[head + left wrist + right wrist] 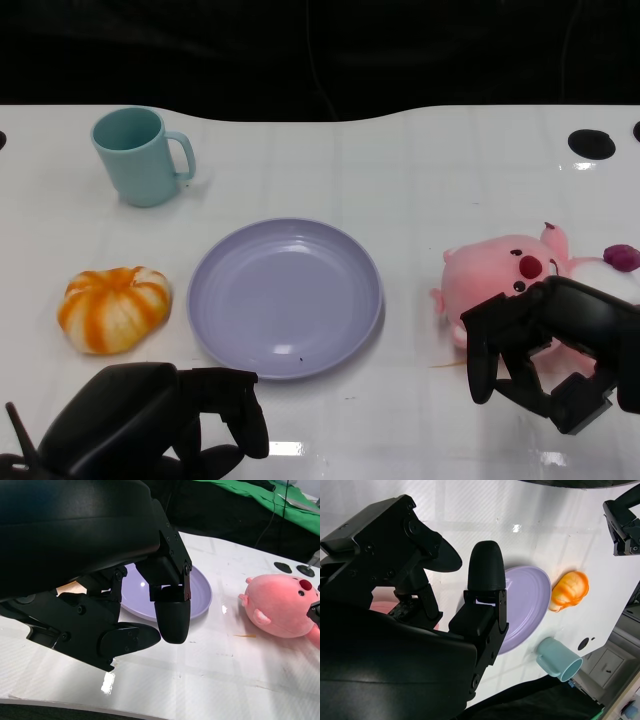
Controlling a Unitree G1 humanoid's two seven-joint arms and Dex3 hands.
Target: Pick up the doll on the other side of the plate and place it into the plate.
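A lavender plate (285, 295) lies empty at the table's middle. To its right lies a pink plush doll (505, 270), on its side with its face up, also seen in the left wrist view (282, 605). My right hand (550, 345) is at the doll's near side, its fingers shut and arched over the doll's lower edge without closing on it. An orange and white pumpkin plush (113, 308) sits left of the plate. Low at the front left is my left hand (150, 425), holding nothing, with its fingers (170, 615) shut.
A teal mug (140, 155) stands at the back left, handle to the right. A small purple piece (620, 257) lies just beyond the pink doll. A black round mark (592, 143) sits at the far right near the table's back edge.
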